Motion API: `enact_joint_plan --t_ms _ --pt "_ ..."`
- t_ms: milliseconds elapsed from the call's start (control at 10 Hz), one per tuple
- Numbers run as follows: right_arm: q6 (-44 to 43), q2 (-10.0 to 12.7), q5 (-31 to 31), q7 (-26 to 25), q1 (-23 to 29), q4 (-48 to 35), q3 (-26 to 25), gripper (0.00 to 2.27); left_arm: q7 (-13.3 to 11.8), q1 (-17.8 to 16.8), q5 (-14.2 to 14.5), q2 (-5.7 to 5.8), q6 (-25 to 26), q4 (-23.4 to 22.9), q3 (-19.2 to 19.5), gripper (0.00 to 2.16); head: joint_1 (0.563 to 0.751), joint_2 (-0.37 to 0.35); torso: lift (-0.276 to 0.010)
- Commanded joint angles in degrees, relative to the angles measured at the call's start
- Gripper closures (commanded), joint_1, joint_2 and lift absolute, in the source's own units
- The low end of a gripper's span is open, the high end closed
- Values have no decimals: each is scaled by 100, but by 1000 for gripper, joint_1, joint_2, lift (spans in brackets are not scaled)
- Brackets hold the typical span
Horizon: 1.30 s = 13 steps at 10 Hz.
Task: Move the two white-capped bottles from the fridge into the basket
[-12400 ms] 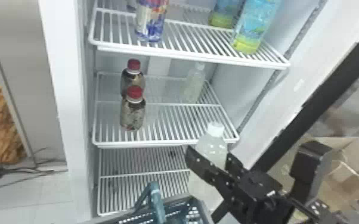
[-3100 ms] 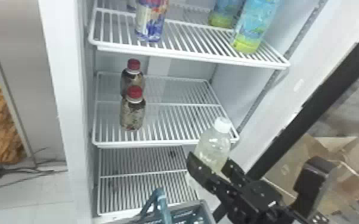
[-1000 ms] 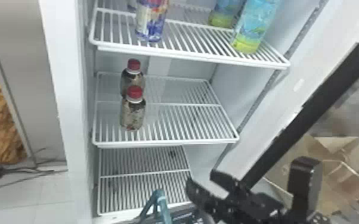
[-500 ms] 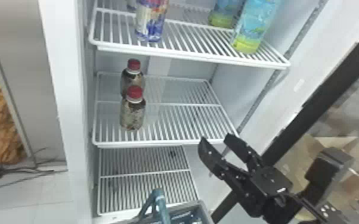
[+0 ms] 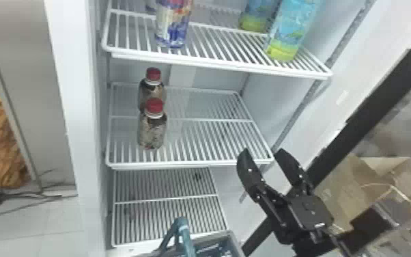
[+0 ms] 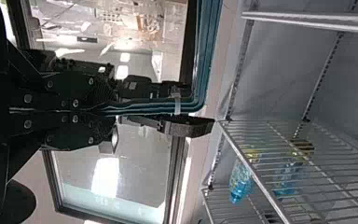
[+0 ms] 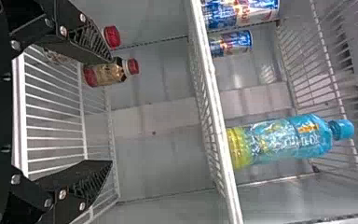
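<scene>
Black fingers spread on your right gripper [image 5: 262, 153]; your left gripper [image 6: 109, 111] has its pinched on the basket's teal handle [image 5: 183, 234].
Right's near the middle shelf [image 5: 198, 164]'s front corner. Basket [image 5: 234, 241] low at the fridge [image 5: 75, 102] front; can't tell you where the white-capped bottles are. Two red-capped bottles [image 5: 152, 133] stand on that shelf.

The fridge [image 5: 67, 102] stands open, white inside, with wire shelves [image 5: 194, 165]. Low in front, near its bottom, there's the blue-grey basket [image 5: 230, 237], teal handle [image 5: 182, 225] up, contents too blurred to tell.
</scene>
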Motion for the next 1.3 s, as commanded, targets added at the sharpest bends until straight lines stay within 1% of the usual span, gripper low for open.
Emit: enact_joint_plan --t_ms 0,100,300,400,1200 --pt "-479 7 182 -1 -124 461 70 285 0 0 -12 0 14 14 -8 1122 695 -350 -260" --pt "-634 7 205 -1 -195 629 93 286 0 0 -23 0 14 14 -8 1124 695 -350 -260" --pt "-859 16 353 -63 -167 643 116 291 0 0 -23 8 14 14 -8 1124 695 -350 -260" --pt "-887 33 388 -133 -124 587 116 291 0 0 -23 8 0 14 -8 1124 695 -350 -260" --pt "-887 33 376 -133 -96 587 116 292 0 -28 11 17 0 14 -43 1124 695 -350 -260"
